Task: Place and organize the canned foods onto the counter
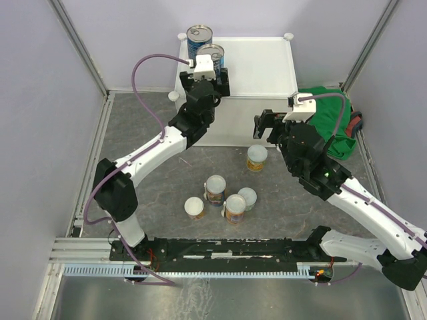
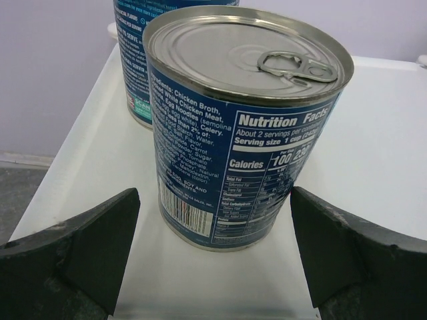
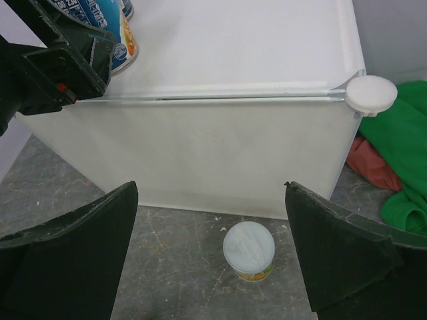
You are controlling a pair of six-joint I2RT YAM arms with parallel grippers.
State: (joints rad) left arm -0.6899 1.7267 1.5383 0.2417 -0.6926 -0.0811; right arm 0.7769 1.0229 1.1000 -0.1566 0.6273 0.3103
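Note:
Two dark blue cans stand on the white counter point(image 1: 260, 67) at its far left: one at the back corner point(image 1: 199, 37) and one in front of it point(image 1: 211, 55). My left gripper point(image 1: 208, 80) is open, its jaws standing either side of the front blue can point(image 2: 247, 120). The back blue can point(image 2: 137, 80) shows behind it. My right gripper point(image 1: 277, 130) is open and empty above the floor in front of the counter. A yellow-labelled, pale-lidded can point(image 1: 257, 157) stands below it and shows in the right wrist view point(image 3: 249, 250).
Several more pale-lidded cans stand grouped on the grey floor point(image 1: 215, 189) point(image 1: 235, 207) point(image 1: 194, 207). A green cloth point(image 1: 333, 127) lies right of the counter over something red point(image 3: 373, 163). Round white knobs mark the counter's corners point(image 3: 371, 94). Walls enclose the cell.

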